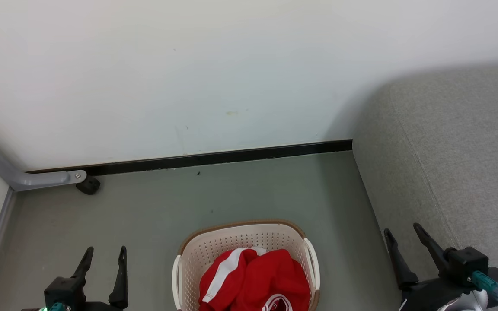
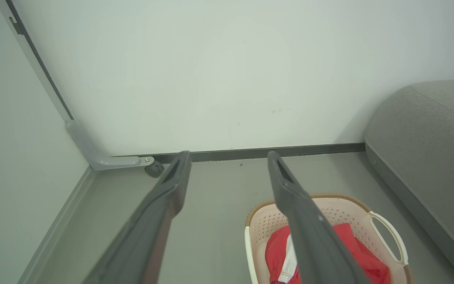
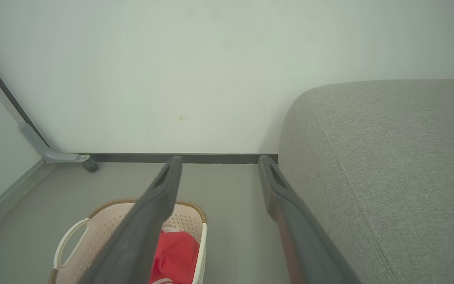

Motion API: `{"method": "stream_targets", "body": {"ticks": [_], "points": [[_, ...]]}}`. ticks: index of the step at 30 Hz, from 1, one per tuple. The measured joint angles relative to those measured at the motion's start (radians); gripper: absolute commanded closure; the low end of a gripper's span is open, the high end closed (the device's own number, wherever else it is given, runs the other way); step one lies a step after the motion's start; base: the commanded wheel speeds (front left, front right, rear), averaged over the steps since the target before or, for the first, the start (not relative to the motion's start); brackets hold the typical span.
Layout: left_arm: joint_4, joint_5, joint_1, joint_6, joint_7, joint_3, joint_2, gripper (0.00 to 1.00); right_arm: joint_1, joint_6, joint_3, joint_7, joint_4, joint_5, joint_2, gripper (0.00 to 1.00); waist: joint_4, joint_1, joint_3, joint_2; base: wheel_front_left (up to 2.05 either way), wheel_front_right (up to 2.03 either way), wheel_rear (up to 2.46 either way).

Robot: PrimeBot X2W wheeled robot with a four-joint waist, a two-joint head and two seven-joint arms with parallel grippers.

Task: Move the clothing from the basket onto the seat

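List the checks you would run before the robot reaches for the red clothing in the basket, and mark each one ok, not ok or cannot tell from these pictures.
1. The clothing lies inside the basket: ok.
2. The basket stands upright on the floor: ok.
3. The left gripper is open and holds nothing: ok.
4. The right gripper is open and holds nothing: ok.
5. The seat is in view, on the robot's right of the basket: ok.
6. The number of garments in the heap: cannot tell, because the folds overlap.
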Motion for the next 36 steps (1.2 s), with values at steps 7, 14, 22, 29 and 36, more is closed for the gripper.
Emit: {"method": "stream_targets", "body": {"ticks": [7,14,22,29,36], "points": [[0.010,0.039,-0.005,-0.002,-0.012,0.007,0.000,0.00,0.000,0.000,0.004,-0.009,0.006,-0.045,-0.001,0.00,-0.003,0.0000,0.001,0.0000,0.00,0.00,0.00],[0.013,0.041,-0.005,-0.009,-0.012,0.019,-0.008,0.00,0.000,0.000,-0.008,-0.009,0.007,-0.048,-0.001,0.00,-0.004,0.0000,0.003,0.0000,0.00,0.00,0.00],[0.024,0.037,-0.004,-0.019,-0.012,0.040,-0.020,0.00,-0.001,0.001,-0.009,-0.009,0.002,-0.058,0.004,0.00,-0.011,0.0000,0.011,0.0000,0.00,0.00,0.00],[-0.001,0.023,-0.007,-0.036,-0.012,0.032,-0.051,0.00,-0.003,0.001,-0.011,-0.009,-0.039,-0.079,0.009,0.00,-0.032,0.0000,0.055,0.0000,0.00,0.00,0.00],[-0.023,0.021,-0.067,-0.045,-0.012,0.020,-0.063,0.00,-0.034,0.001,-0.014,-0.010,-0.076,-0.092,0.023,0.00,-0.054,0.0000,0.125,0.0000,0.00,0.00,0.00]]}}
